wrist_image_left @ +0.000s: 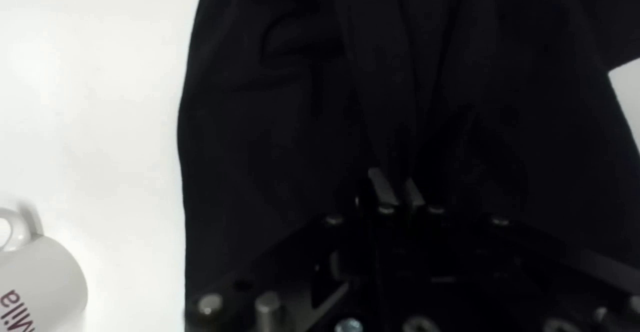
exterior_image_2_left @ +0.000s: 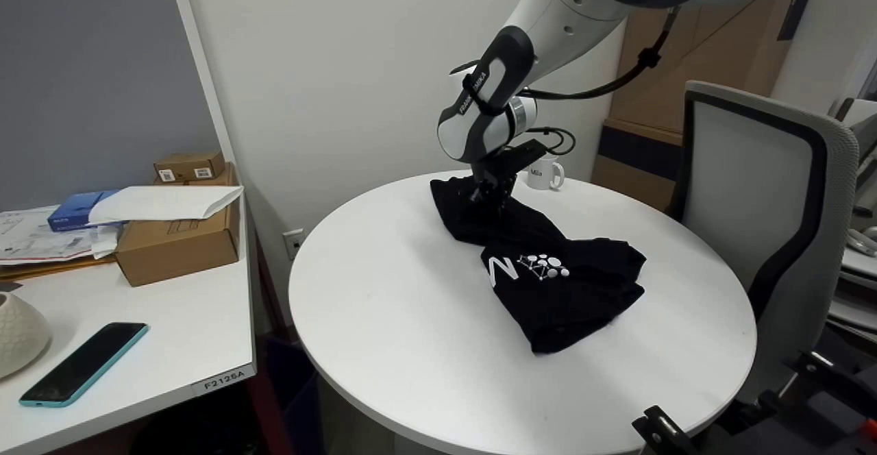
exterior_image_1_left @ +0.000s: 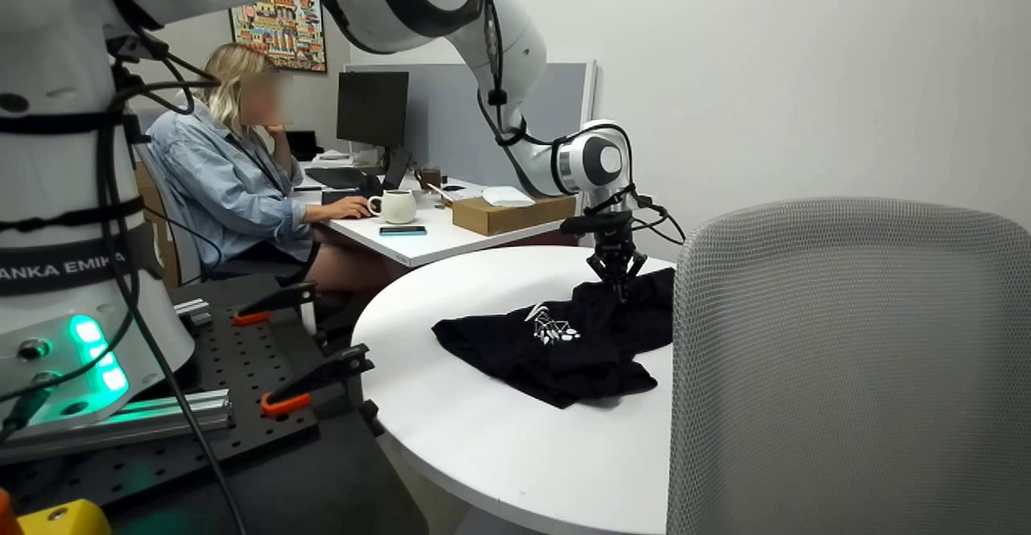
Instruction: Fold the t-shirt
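The work surface is a round white table (exterior_image_2_left: 384, 318) in front of a pale wall (exterior_image_2_left: 356, 64). Clock positions refer to an exterior view, table centre as hub, 12 o'clock at the top. A desk (exterior_image_2_left: 199, 318) bearing a cardboard box (exterior_image_2_left: 181, 249) stands at 9 o'clock, a mesh-backed chair (exterior_image_2_left: 754, 174) at 2 o'clock; a white mug (exterior_image_2_left: 541, 174) sits on the table at 12 o'clock. In an exterior view, a person (exterior_image_1_left: 225, 156) is seated at the desk. The black t-shirt (exterior_image_2_left: 575, 308) lies rumpled on the table, its long axis running from about 11 o'clock to between 4 and 5 o'clock. The narrower end points to 11 o'clock; the broader end, carrying a white print (exterior_image_2_left: 552, 263), lies opposite. Which end is the collar cannot be told. The gripper (wrist_image_left: 396, 186) points downward onto the narrower part. Its fingers (wrist_image_left: 382, 188) are drawn together, clamped on a fold of the t-shirt; in the wrist view, creases converge on them from 12 o'clock. From the gripper, the printed part lies toward 5 o'clock, the narrower end toward 10 o'clock.
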